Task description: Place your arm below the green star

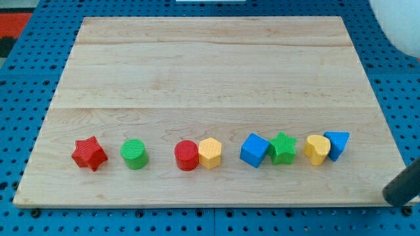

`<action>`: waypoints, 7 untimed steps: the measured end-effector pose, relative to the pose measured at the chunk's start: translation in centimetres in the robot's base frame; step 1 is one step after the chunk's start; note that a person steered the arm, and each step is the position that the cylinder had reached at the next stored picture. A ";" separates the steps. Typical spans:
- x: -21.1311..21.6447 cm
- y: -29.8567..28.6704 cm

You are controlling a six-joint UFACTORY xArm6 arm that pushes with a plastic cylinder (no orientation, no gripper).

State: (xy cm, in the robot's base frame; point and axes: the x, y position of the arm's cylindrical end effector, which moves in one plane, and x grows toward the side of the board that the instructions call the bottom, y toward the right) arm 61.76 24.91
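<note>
The green star [283, 147] lies in a row of blocks near the view's bottom, touching a blue cube [254, 150] on its left. A yellow heart [317, 149] lies just to its right, touching a blue triangular block [337, 144]. A dark rod comes in from the view's bottom right corner. My tip [388, 195] is at the wooden board's [210, 72] bottom right edge, well to the right of and below the green star, touching no block.
Further left in the row are a yellow hexagon [210, 153] touching a red cylinder [186, 155], a green cylinder [134, 154] and a red star [89, 153]. A blue pegboard [20, 98] surrounds the board. A white rounded object [397, 23] sits at the top right.
</note>
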 end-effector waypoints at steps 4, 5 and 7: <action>-1.1 -7.2; -1.2 -4.1; -2.9 -4.3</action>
State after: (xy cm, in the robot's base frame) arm 58.85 20.61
